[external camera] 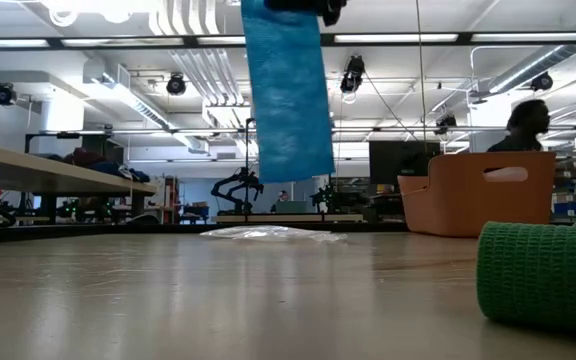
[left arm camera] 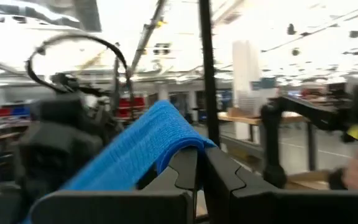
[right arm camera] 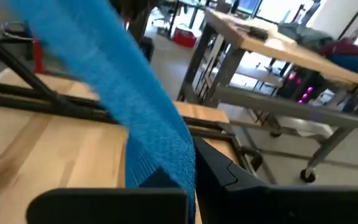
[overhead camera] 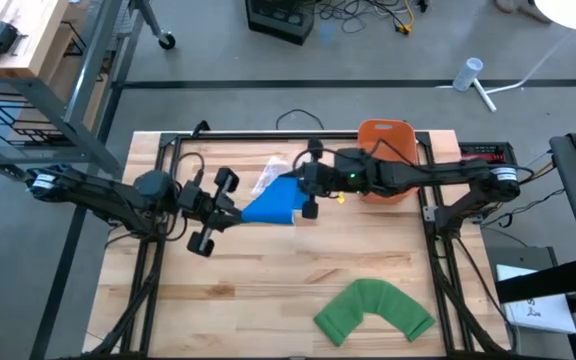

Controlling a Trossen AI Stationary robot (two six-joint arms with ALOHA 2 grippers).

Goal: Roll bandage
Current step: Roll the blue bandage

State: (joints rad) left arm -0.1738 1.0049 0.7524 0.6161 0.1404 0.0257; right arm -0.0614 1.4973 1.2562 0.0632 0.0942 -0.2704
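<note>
Left end effector [overhead camera: 230,207] clamped on one end of blue bandage [overhead camera: 271,203] | right end effector [overhead camera: 306,188] pinching its other end | bandage held clear above worktop [overhead camera: 268,290] | no readable writing

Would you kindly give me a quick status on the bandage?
Both grippers, left and right, shut on blue bandage, held off the table. Green bandage lies apart. Nothing in the way.

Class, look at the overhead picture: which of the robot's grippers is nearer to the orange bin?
Right. The right gripper is just left of the orange bin; the left gripper sits farther left, across the blue bandage.
</note>
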